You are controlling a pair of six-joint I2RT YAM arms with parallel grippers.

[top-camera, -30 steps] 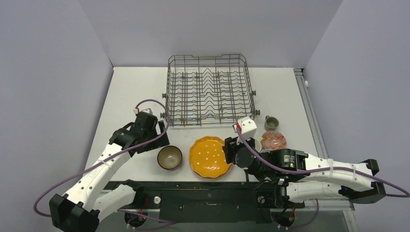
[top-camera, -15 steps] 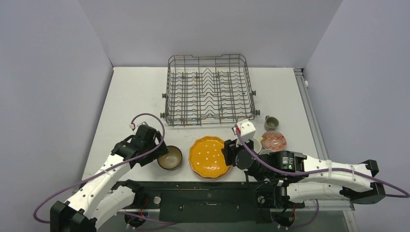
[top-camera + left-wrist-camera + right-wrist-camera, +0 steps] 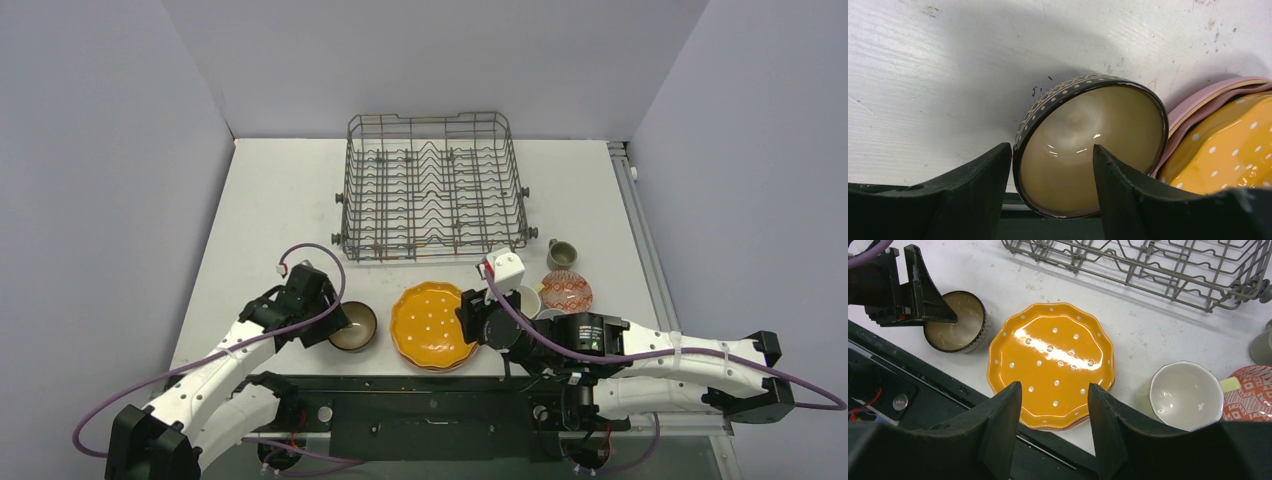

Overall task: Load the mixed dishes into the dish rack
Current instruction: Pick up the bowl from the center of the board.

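Note:
The dark brown bowl [image 3: 353, 326] [image 3: 1088, 145] stands near the table's front edge, left of a stack of scalloped plates topped by the orange dotted plate [image 3: 434, 325] [image 3: 1053, 360]. My left gripper [image 3: 340, 318] [image 3: 1052, 146] is open and straddles the bowl's left wall. One finger touches the outside and the other is inside, apart from the wall. My right gripper [image 3: 468, 318] [image 3: 1054, 385] hangs open above the orange plate's right edge, with nothing between its fingers. The dish rack [image 3: 430, 185] [image 3: 1148, 265] stands behind with no dishes in it.
A pale-yellow mug [image 3: 527, 300] [image 3: 1186, 395], a red-and-white patterned bowl [image 3: 567, 291] [image 3: 1248, 392] and a grey mug [image 3: 561, 253] sit right of the plates. Pink plate rims [image 3: 1208, 97] show under the orange one. A black rail runs along the table's near edge.
My left gripper came down and right onto the brown bowl's left rim, and its jaws narrowed. The right gripper shifted only slightly toward the near edge.

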